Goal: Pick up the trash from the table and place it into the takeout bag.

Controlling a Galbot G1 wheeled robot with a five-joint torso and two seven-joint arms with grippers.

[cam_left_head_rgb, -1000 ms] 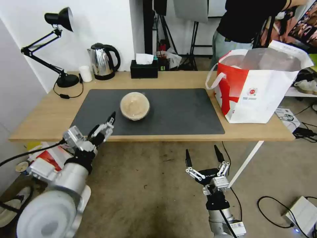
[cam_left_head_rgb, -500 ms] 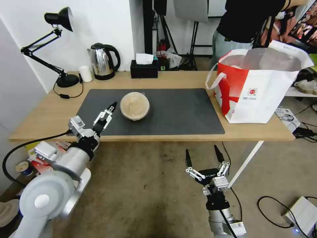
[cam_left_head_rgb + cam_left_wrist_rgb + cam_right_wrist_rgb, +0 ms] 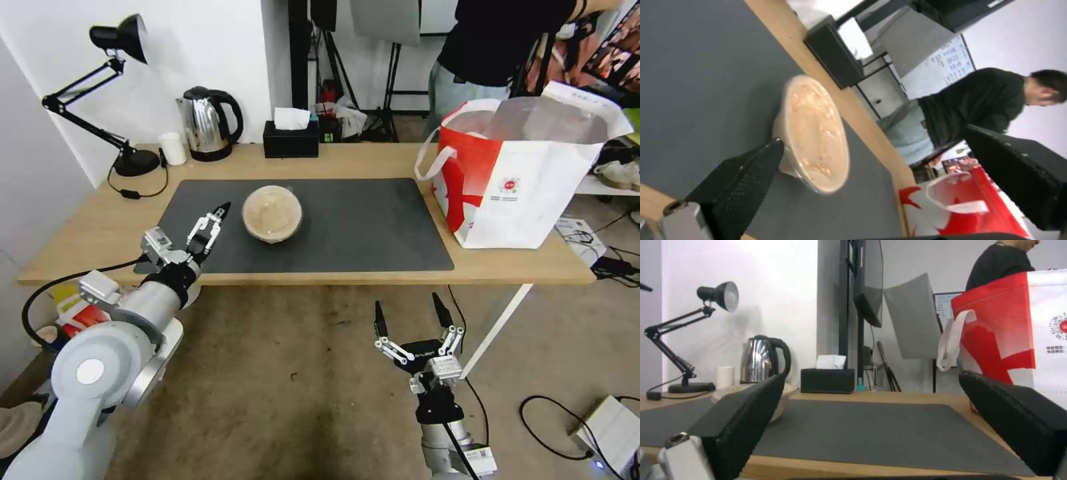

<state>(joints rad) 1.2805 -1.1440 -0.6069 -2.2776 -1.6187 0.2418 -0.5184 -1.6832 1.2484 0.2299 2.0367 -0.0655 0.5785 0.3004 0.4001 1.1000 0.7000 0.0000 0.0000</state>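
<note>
The one piece of trash in view is a round clear-lidded beige container resting on the table's dark grey mat. My left gripper hovers open just left of it, over the mat's near-left part, not touching it. In the right wrist view the container is partly hidden by a finger. The takeout bag stands open at the table's right end. My right gripper hangs open in front of the table's front edge, holding nothing.
Along the table's back edge stand a black desk lamp, a small white cup, a steel kettle and a black tissue box. A person in black stands behind the bag. Cables and a box lie on the floor at right.
My left gripper has come down and moved forward over the mat, still on the container's left side. The right arm has stayed still.
</note>
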